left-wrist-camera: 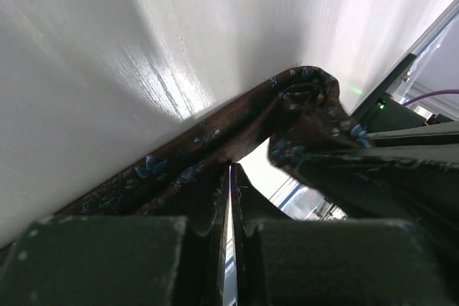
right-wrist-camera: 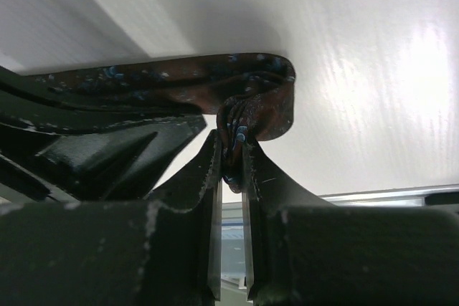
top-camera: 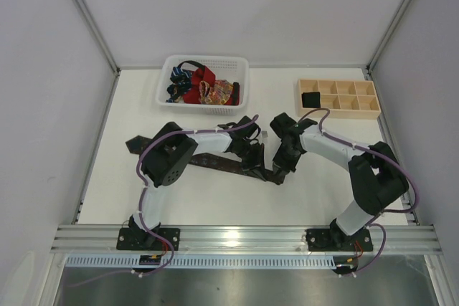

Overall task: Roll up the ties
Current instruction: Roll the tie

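- The tie [left-wrist-camera: 215, 130] lies along the table [top-camera: 323, 191], with its end folded over at my fingertips, I judge as the roll's first turn.
- My right gripper [right-wrist-camera: 231, 150] pinches that curled end so the fold cannot spring open.
- My left gripper [left-wrist-camera: 229, 170], just beside it, is pressed together on the fabric to pin the strip.
- Other ties [top-camera: 197, 87] sit in the basket [top-camera: 240, 69] beyond both grippers.

Tie [top-camera: 213, 163] before basket [top-camera: 205, 58], left of tray [top-camera: 337, 115]
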